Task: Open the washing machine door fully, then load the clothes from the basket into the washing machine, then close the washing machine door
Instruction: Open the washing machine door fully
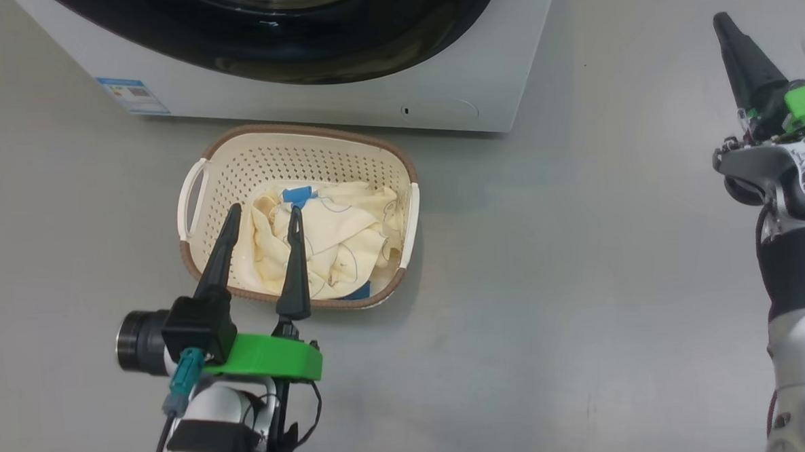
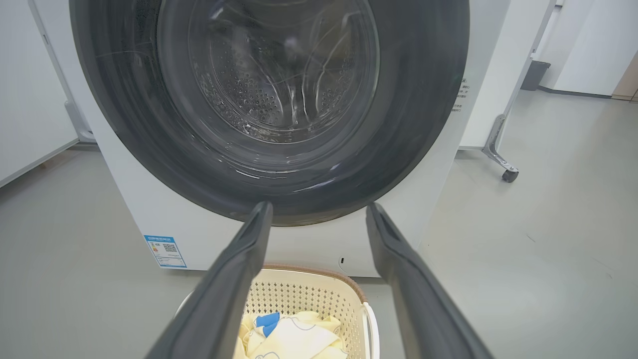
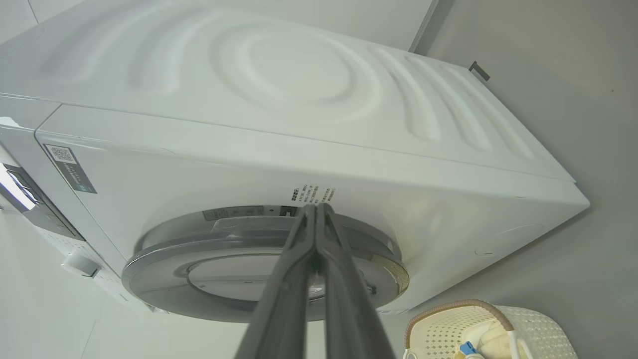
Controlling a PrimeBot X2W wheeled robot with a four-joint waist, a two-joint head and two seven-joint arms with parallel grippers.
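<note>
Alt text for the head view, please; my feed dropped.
The left gripper, open, hangs over a cream basket of pale yellow clothes on the grey floor. Behind the basket stands the white washing machine with its black-rimmed door. The right gripper, shut, is off to the right.

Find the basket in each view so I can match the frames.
Head view: basket centre-left, just below the washing machine.
Left wrist view: basket bottom centre, cut by the bottom edge.
Right wrist view: basket bottom-right corner, partly cut off.
Shared landmark: the washing machine's white front, close behind the basket in all three.
</note>
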